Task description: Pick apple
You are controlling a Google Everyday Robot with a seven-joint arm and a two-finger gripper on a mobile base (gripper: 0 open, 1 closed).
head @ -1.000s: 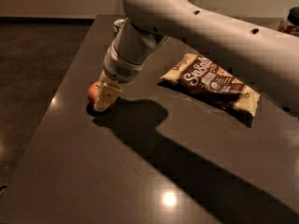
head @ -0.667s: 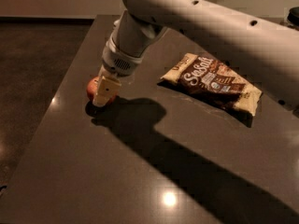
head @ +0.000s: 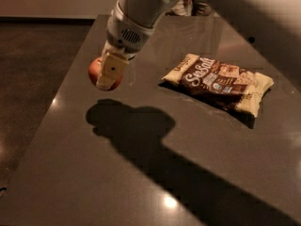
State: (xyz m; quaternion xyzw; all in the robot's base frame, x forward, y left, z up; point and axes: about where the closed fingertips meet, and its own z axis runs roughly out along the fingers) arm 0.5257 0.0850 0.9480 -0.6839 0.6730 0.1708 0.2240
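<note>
The apple (head: pixel 95 70) is small, round and red-orange. It hangs above the dark grey table (head: pixel 141 164) near its left edge, with its shadow on the tabletop below it. My gripper (head: pixel 107 74) comes down from the white arm at the top and is shut on the apple. One cream finger (head: pixel 109 69) covers the apple's front, so its top and stem are hidden.
A brown and cream snack bag (head: pixel 217 80) lies flat on the table to the right of the gripper. The table's left edge runs close beside the apple, with dark floor (head: pixel 33 79) beyond it. The arm's shadow crosses the middle of the table.
The gripper has risen with the apple in it. The apple was on the tabletop before and now hangs clear above it, its shadow apart below. The snack bag has not moved.
</note>
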